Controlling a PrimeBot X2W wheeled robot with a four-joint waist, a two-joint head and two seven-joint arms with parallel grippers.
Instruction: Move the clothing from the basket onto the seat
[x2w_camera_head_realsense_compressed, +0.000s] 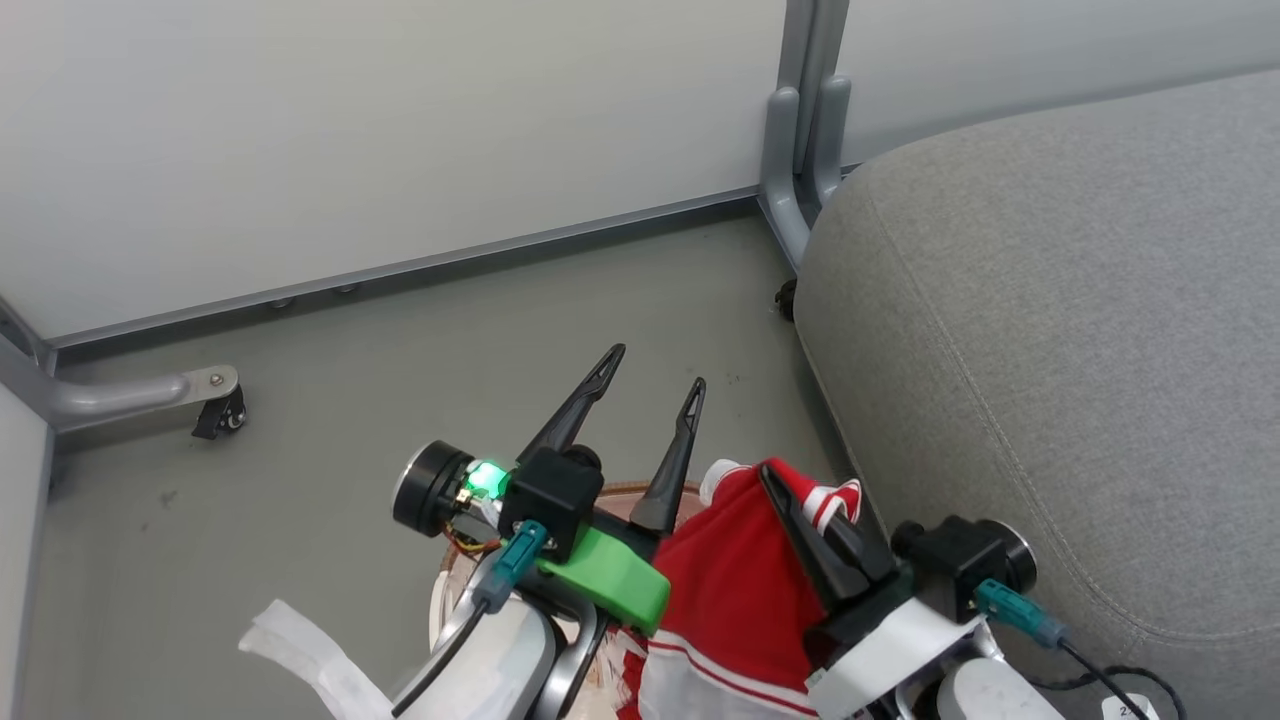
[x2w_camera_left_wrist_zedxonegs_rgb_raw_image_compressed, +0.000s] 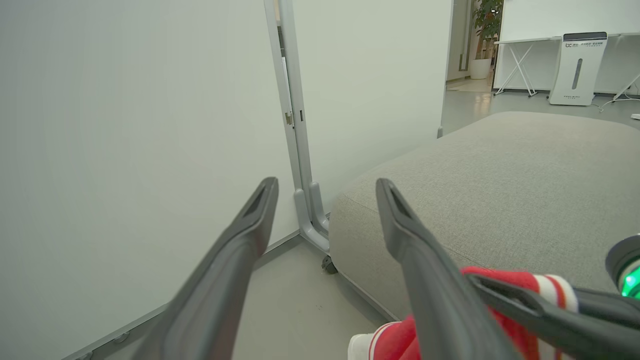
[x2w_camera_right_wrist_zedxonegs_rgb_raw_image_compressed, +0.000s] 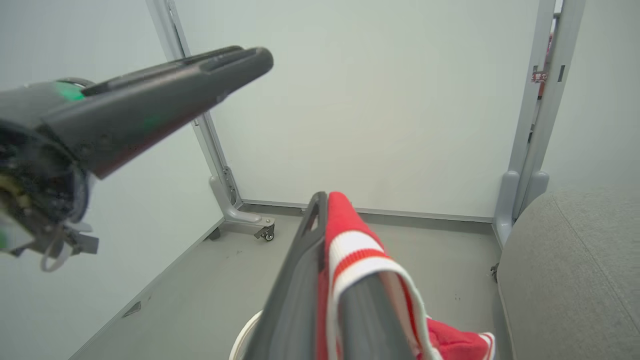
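Red-and-white knit garment (x2w_camera_head_realsense_compressed: 735, 600) nearest, pinched at a striped band between the pressed-together fingers of the right gripper (x2w_camera_head_realsense_compressed: 800, 492), draped over one finger and hanging slack over the basket (x2w_camera_head_realsense_compressed: 622, 490). Judged light, soft and limp, with no stiffness. Likely to stretch, swing and trail if carried by one edge. Striped band judged the soundest hold, being thicker and less slippery than the plain red body. Second hold on the bulk advisable, to keep folds from dragging on the basket's brown rim. Cannot tell whether the lower folds lie inside the basket, being hidden behind the arms.

Left gripper (x2w_camera_head_realsense_compressed: 656, 367) just beside, fingers spread wide, holding nothing, pointing out over grey floor (x2w_camera_head_realsense_compressed: 400, 380).

Seat (x2w_camera_head_realsense_compressed: 1050, 350) close on the right, grey upholstery with rounded edge, garment not yet on it.

Farthest, pale partition panels (x2w_camera_head_realsense_compressed: 400, 130) on a metal foot with castor (x2w_camera_head_realsense_compressed: 228, 415).
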